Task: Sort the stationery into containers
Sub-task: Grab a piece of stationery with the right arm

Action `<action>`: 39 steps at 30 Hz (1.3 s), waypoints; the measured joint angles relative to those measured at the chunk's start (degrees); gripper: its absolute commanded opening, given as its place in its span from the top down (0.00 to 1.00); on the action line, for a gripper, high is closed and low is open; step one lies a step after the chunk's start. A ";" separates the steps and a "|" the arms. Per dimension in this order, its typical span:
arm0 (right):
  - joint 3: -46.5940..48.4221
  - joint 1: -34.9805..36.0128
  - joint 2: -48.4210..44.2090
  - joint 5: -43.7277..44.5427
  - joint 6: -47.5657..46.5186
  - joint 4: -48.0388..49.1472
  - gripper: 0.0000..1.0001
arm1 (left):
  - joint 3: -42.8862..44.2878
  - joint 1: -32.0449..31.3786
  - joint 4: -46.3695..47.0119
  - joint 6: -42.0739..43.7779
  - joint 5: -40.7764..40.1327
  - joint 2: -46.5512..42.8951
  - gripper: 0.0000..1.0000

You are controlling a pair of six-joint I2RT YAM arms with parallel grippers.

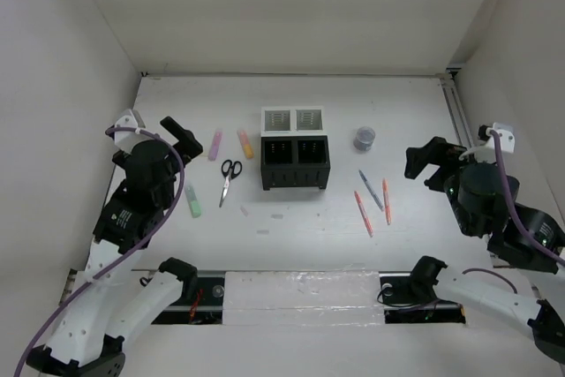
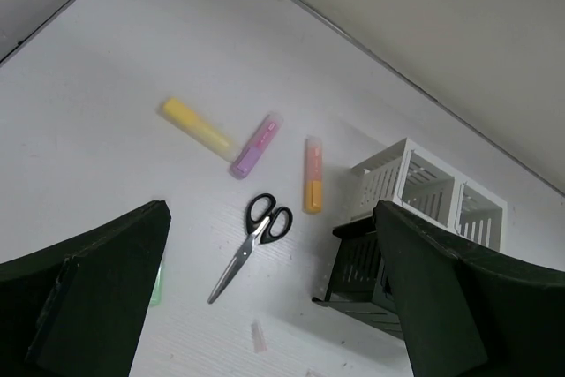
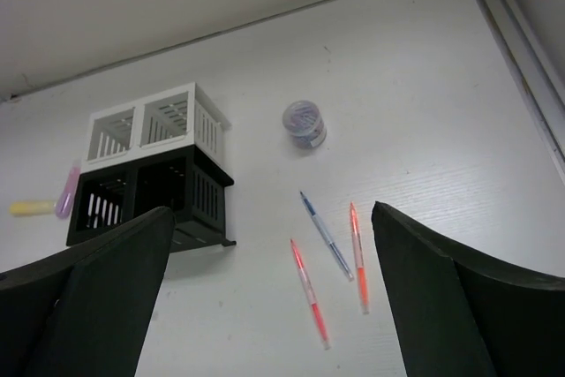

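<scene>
Both tools gape wide, empty. Left tool [image 1: 181, 139] is nearer the highlighters: pink highlighter [image 1: 214, 143] lies just to its right, long axis fore-aft. Blue-grey pen [image 1: 371, 190] lies left of right tool [image 1: 430, 161]; mesh organiser [image 1: 296, 161] stands between the tools.

Scissors [image 1: 229, 175] and highlighters [image 1: 215, 142] lie left of the organiser [image 1: 296, 179], pens [image 1: 371, 190] right.
</scene>
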 measured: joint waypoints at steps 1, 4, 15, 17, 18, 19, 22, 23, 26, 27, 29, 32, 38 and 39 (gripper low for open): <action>0.00 -0.07 0.44 0.09 0.00 -0.13 0.00 | 0.00 0.00 0.00 0.02 -0.07 -0.11 0.00; 0.00 -0.26 1.95 0.15 0.00 -0.48 0.00 | -0.15 0.00 0.00 0.07 -0.22 -0.24 0.00; -10.75 -20.94 11.34 -12.07 1.18 7.50 0.00 | -0.87 0.00 0.24 0.33 1.18 3.02 0.00; -14.84 -28.52 13.29 -18.58 0.63 10.21 0.00 | -2.03 0.00 0.63 0.55 2.43 3.39 0.00; -16.98 -31.76 13.81 -22.32 0.57 11.63 0.00 | -2.71 0.00 0.68 0.68 3.02 3.37 0.00; -18.84 -34.62 14.43 -25.49 0.55 12.35 0.00 | -3.39 0.00 0.70 0.83 3.50 3.32 0.00; -22.38 -38.73 16.61 -30.80 0.61 13.35 0.00 | -4.87 0.00 0.76 1.36 5.09 3.28 0.00; -22.73 -39.06 17.59 -31.89 0.61 13.31 0.00 | -5.14 0.00 0.81 1.60 5.70 3.15 0.00; -23.65 -39.34 20.50 -33.57 0.61 14.64 0.00 | -5.62 0.00 0.94 1.97 7.19 1.84 0.00; -23.91 -39.52 21.46 -34.14 0.61 14.95 0.02 | -5.70 0.00 1.07 2.10 7.56 1.11 0.00; -24.46 -39.95 23.30 -35.15 0.59 15.58 0.02 | -5.77 0.00 1.40 2.36 8.09 -0.28 0.00; -24.55 -40.37 25.97 -36.11 0.61 15.93 0.09 | -5.84 0.00 1.81 2.71 8.68 -1.62 0.00; -25.59 -40.92 29.68 -37.66 0.61 19.30 0.18 | -6.32 0.00 2.40 3.32 10.03 -2.47 0.00; -25.70 -40.92 30.67 -37.75 0.61 19.69 0.20 | -6.34 0.00 2.45 3.45 10.34 -2.47 0.00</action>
